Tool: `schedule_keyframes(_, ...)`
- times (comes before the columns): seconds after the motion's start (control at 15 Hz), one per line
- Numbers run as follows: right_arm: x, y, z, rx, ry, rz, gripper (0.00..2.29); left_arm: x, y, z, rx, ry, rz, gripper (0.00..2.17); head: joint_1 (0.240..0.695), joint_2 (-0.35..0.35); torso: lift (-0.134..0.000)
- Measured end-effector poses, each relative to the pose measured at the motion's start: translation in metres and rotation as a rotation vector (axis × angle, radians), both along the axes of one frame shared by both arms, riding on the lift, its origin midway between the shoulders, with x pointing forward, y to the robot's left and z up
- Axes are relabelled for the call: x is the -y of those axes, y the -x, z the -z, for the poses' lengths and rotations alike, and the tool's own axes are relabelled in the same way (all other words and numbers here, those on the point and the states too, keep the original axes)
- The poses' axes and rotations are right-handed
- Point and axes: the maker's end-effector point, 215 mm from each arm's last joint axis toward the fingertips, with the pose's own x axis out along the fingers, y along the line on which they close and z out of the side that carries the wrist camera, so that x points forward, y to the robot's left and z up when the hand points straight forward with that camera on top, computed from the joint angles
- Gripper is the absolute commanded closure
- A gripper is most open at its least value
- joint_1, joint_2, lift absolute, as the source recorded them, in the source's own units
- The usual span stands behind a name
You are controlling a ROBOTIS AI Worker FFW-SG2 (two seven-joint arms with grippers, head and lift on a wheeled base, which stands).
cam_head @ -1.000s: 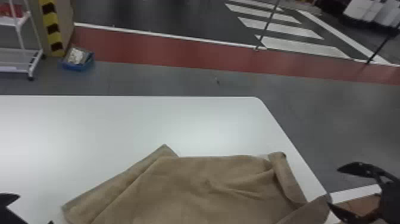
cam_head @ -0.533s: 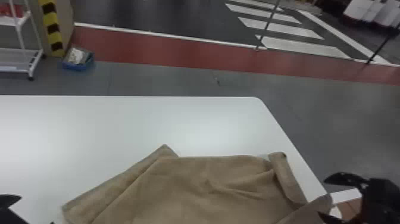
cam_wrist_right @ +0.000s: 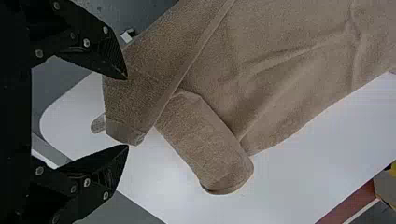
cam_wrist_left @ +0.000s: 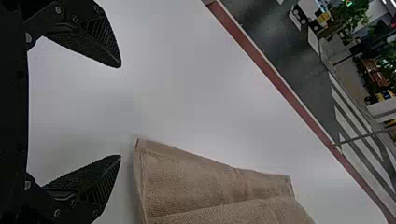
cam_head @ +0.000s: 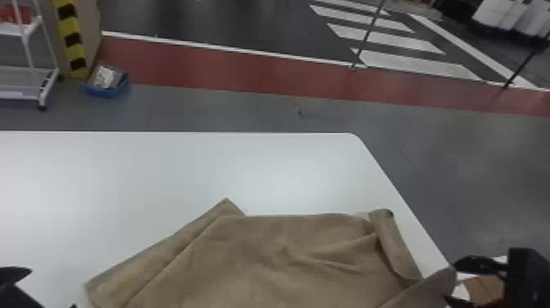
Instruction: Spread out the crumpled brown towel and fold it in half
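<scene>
The towel (cam_head: 262, 262) lies part spread on the desk (cam_head: 163, 176), its R end folded over; we judge we're on the spreading step, half-fold to come. Next we'd pinch that end w/ the R hand (cam_wrist_right: 128, 112), fingers apart beside it, & open it out. L hand (cam_wrist_left: 121, 111), also apart, is off the towel's L side. Desk's R edge is close; we've more room far side & L.

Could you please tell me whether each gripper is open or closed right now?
Left gripper: open, holding nothing.
Right gripper: open beside the towel, not clamped on it.
</scene>
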Motion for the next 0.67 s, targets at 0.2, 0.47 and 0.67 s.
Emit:
schedule_keyframes(0.2,0.000,-0.008,0.003,0.010,-0.030,0.010,2.11,0.000,0.000,0.000,-0.001,0.000,0.000,0.22,0.695,-0.350,-0.124)
schedule_keyframes(0.47,-0.008,-0.046,-0.036,0.163,-0.146,0.021,2.27,-0.002,0.001,0.001,-0.002,-0.002,-0.003,0.22,0.695,-0.350,-0.124)
schedule_keyframes(0.67,-0.008,-0.090,-0.078,0.280,-0.243,0.066,2.27,0.001,0.002,0.001,-0.006,0.001,0.006,0.22,0.695,-0.350,-0.124)
